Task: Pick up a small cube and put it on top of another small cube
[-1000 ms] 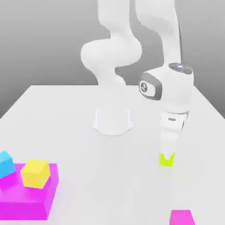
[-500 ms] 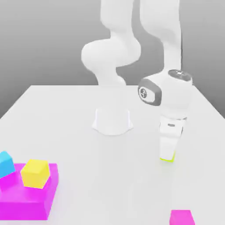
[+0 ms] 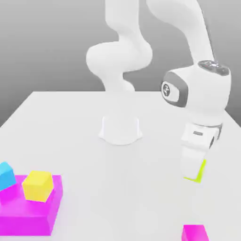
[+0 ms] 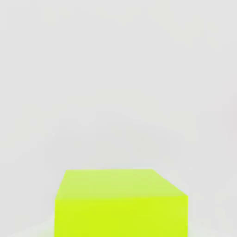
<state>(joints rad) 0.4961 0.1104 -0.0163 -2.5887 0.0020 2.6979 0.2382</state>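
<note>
The small cube is lime yellow-green and sits between the white fingers of my gripper, which is shut on it. It hangs slightly tilted, just above the white table, on the exterior view's right. In the hand view the same small cube shows close up, with bare white table behind it.
The arm's white base stands mid-table. At the front left lies a flat magenta block carrying a larger yellow cube and a cyan cube. A magenta cube sits at the front right edge.
The fingers shut on the lime cube, and the hand then carried it toward the exterior view's right, tilting as it went.
</note>
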